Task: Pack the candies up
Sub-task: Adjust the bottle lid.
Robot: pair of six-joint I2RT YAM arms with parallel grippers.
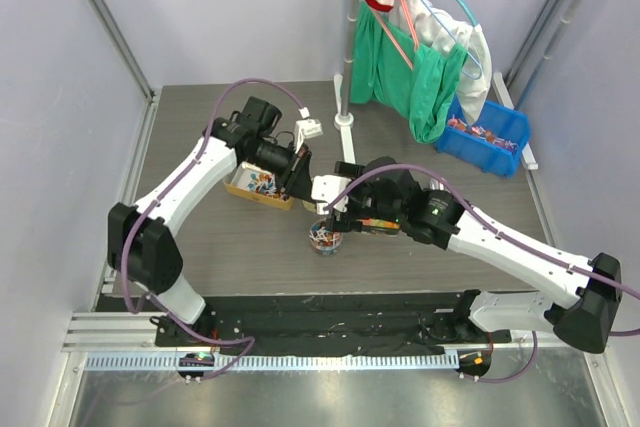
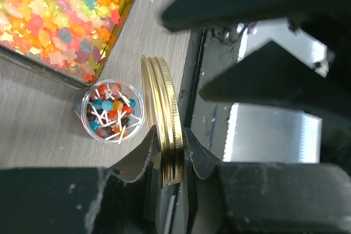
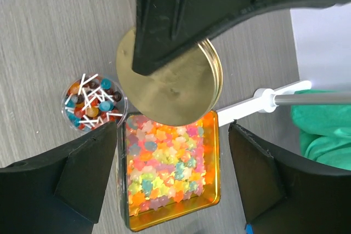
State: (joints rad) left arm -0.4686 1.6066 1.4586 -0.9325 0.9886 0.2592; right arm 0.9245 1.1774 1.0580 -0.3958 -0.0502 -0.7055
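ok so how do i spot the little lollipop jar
On the table, find the gold tin of star-shaped sweets. Beside it stands a small round clear jar; unlike the tin, it holds ball lollipops on white sticks.

left arm (image 1: 190,182): rounded white moulded link shells; black cylindrical joint housings between the links.
right arm (image 1: 520,247): same white shells and black joints; large black housing at the outer joint.
cables (image 1: 214,129): one lilac sheathed lead per arm, running in loops outside the links; the left lead ends at a white connector block (image 1: 309,130).
bases (image 1: 198,324): black blocks.
left gripper (image 2: 167,149): matte black, angular body; fingers (image 2: 140,154) wedge-shaped, dark grey, finely grained.
right gripper (image 3: 173,135): matte black; fingers (image 3: 88,176) broad, flat-faced, tapered, with bevelled edges.
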